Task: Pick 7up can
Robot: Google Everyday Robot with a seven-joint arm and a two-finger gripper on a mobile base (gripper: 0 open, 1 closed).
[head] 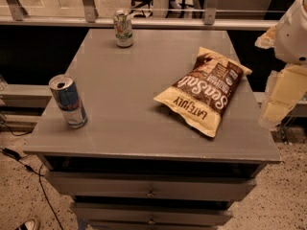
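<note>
The 7up can (123, 28) is a small silvery-white can with green lettering. It stands upright at the far edge of the grey table (129, 109), left of centre. My gripper (279, 99) hangs at the right edge of the view, just off the table's right side, far from the can. It holds nothing that I can see.
A blue-and-silver can (68, 101) stands upright near the table's front left corner. A tan and brown chip bag (204, 90) lies flat on the right half. Drawers (151, 188) sit below the tabletop. A metal railing (144, 20) runs behind the table.
</note>
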